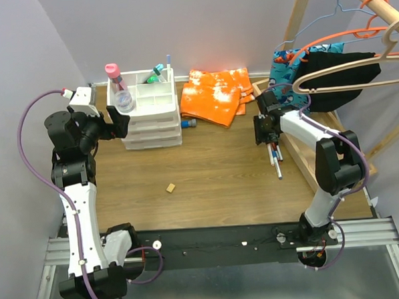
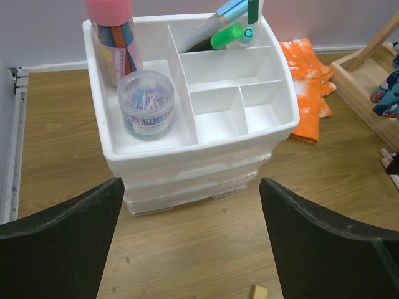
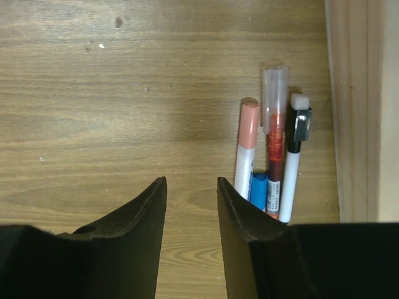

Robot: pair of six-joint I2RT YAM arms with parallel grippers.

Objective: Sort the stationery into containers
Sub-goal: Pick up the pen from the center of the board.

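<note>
Right arm is the one to watch: it hangs low over the worktop (image 3: 93, 93), and its tool (image 3: 191, 184) is parted a little with nothing but bare wood in the gap. The pens (image 3: 269, 156) lie in a tight bundle on the worktop, side by side, near the wooden tray (image 3: 358, 106). Here's the crux: the bundle sits off to the tray side of the gap, outside one of the fingers (image 3: 243, 224), not between them. The pens' long axis runs along the tray's edge, so the jaws would close across it. That looks well lined up, and I reckon only a sideways shift towards the tray is needed.

The white drawer unit (image 1: 152, 133) stands well apart on the far left. The left tool (image 2: 190, 184) faces it, spread wide and empty. The right arm is plainly nearer the pens.
</note>
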